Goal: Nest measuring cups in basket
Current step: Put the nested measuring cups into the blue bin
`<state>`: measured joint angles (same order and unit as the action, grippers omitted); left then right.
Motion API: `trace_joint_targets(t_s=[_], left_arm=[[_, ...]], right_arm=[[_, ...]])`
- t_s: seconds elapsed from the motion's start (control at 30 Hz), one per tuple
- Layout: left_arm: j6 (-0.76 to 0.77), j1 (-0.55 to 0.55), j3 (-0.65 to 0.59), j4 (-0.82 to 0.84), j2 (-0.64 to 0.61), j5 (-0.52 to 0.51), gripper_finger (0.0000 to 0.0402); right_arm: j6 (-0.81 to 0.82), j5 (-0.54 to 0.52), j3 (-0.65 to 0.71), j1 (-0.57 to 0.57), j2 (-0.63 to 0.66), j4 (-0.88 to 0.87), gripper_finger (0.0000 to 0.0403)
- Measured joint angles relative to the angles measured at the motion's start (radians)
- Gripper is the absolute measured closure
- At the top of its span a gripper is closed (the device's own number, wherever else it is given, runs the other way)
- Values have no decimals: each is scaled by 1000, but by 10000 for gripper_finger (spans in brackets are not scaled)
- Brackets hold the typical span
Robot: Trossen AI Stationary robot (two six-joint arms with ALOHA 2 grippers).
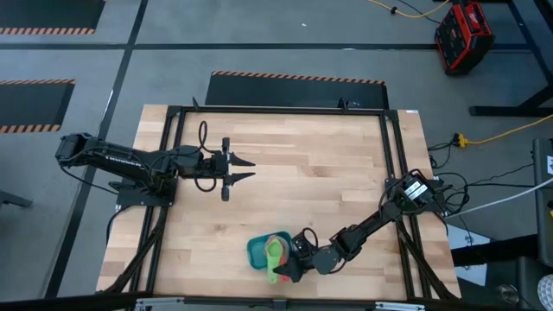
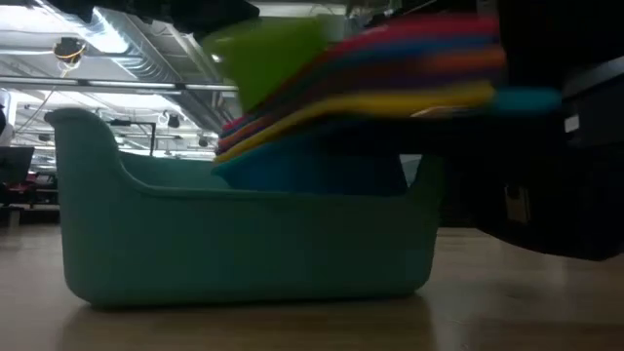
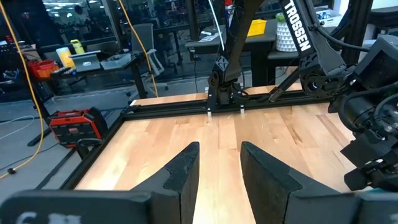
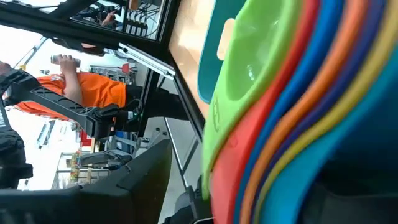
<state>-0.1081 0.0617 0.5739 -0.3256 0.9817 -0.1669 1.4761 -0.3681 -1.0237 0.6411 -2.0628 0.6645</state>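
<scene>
At table's left — my left gripper (image 1: 246,168) waits, fingers parted, empty. Front centre: basket (image 1: 257,253), nested measuring cups (image 1: 276,251) tilted over its rim. My right gripper (image 1: 294,263) beside the stack — its grip unclear. Nesting done; settling remains.

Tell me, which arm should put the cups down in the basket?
The right one, probably. Its claw is at the stacked cups over the basket, while the left claw waits open, far away mid-table.

L hand (image 1: 244,168) open; R arm (image 1: 363,226) low.
</scene>
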Motion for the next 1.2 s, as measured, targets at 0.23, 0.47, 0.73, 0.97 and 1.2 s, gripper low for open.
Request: trace_joint_targets(t_s=[0.23, 0.47, 0.73, 0.97, 1.2], left_arm=[[0, 0, 0, 0, 0, 0, 289], [0, 0, 0, 0, 0, 0, 289], [0, 0, 0, 0, 0, 0, 289], [0, 0, 0, 0, 0, 0, 289], [0, 0, 1, 0, 0, 0, 289]], right_arm=[[40, 4, -6, 0, 2, -18, 161], [44, 4, -6, 0, 2, -20, 161], [65, 5, -6, -1, 25, -73, 161], [102, 6, -6, -2, 31, -95, 161], [111, 4, -7, -3, 31, -99, 161]])
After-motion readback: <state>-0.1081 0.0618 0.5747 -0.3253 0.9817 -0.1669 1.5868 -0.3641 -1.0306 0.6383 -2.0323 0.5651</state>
